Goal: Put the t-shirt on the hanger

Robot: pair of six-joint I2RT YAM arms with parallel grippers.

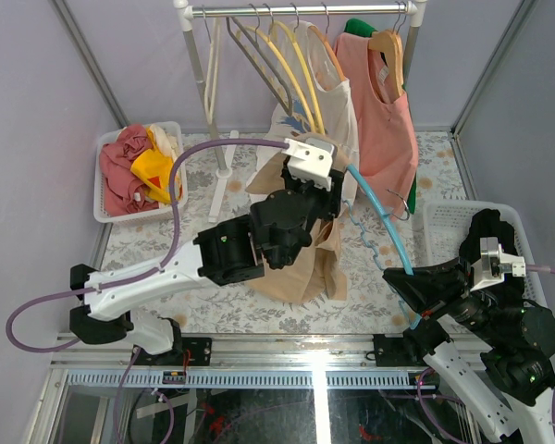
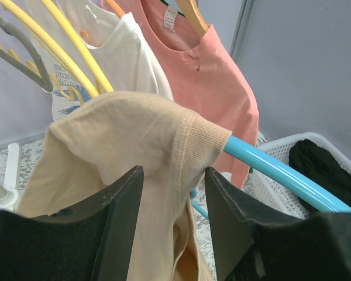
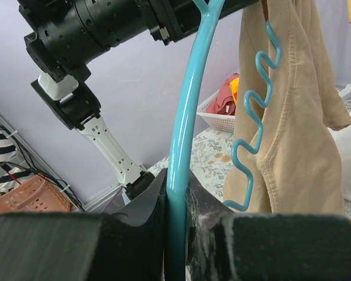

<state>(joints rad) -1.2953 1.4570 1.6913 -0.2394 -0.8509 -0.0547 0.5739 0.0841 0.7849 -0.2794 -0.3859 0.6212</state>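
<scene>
The tan t-shirt [image 1: 301, 264] hangs draped over one end of the light-blue hanger [image 1: 381, 217], held above the table. In the left wrist view the t-shirt [image 2: 134, 134] has a ribbed hem pulled over the hanger's arm [image 2: 275, 167]. My left gripper [image 2: 174, 172] is open, its jaws standing either side of the hanging fabric without pinching it. From above, the left gripper [image 1: 331, 199] is at the t-shirt's top. My right gripper [image 3: 176, 187] is shut on the hanger's straight arm [image 3: 184, 129]. The wavy lower bar [image 3: 254, 117] runs beside the t-shirt [image 3: 298, 117]. The right gripper [image 1: 409, 301] holds the hanger's lower end.
A clothes rack [image 1: 224, 176] at the back carries yellow hangers [image 1: 296, 65], a white printed shirt [image 1: 338, 111] and a salmon-pink top [image 1: 388, 129]. A white basket [image 1: 106, 199] of clothes sits at the left. Another white basket [image 1: 444, 222] at the right holds a dark garment [image 2: 322, 167].
</scene>
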